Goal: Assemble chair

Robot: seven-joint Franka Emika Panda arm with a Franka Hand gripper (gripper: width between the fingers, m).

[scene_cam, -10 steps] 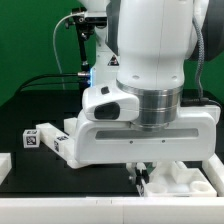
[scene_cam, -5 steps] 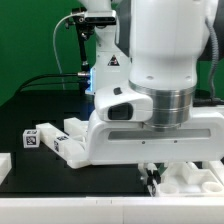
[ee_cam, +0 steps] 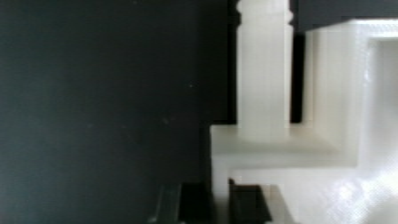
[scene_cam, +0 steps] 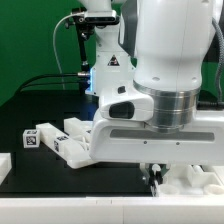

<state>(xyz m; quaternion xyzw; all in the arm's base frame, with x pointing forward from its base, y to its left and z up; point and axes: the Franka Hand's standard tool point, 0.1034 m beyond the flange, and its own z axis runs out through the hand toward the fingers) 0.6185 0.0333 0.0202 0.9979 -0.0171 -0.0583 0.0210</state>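
- White, chunky plastic chair parts (ee_cam: 285, 150) lie right at the tips of my black two-finger gripper (ee_cam: 222, 192).
- Jaws are nearly together; what they pinch, I cannot tell.
- Well off it, toward the exterior view's left, sit tagged white blocks (scene_cam: 45, 137).

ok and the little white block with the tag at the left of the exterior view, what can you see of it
The tagged block is a small chunky white piece, plastic by its look, with a black-and-white square tag on the end facing the camera. It lies on the dark table at the exterior view's left, loose and ungripped. More white chair parts lie just right of it in that view; whether they touch it cannot be told.
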